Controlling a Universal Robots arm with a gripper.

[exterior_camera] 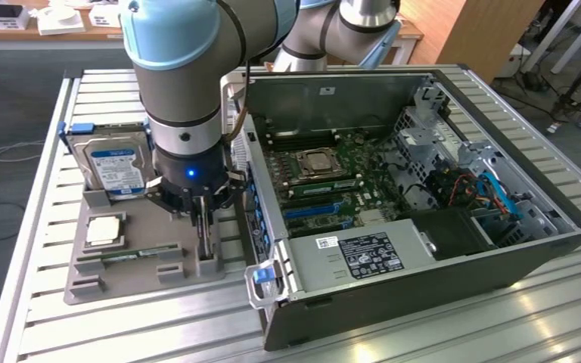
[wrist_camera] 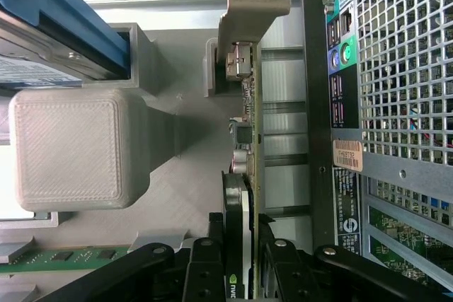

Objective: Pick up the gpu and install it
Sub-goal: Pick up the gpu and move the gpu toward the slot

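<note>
Here gpu [wrist_camera: 237, 196] reads "NVI"; gripper [wrist_camera: 240, 237] straddles it.

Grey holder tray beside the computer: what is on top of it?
On the tray, a hard drive stands upright, a processor lies flat, a RAM stick sits in its slot, and the gpu stands on edge. The pincer covers part of the gpu.

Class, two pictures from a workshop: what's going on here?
A robot arm's gripper is down over a graphics card. The card stands on edge in a grey holder on the table, next to an open computer case. It is in the holder, not yet in the case. A hard drive stands in the same holder.
</note>
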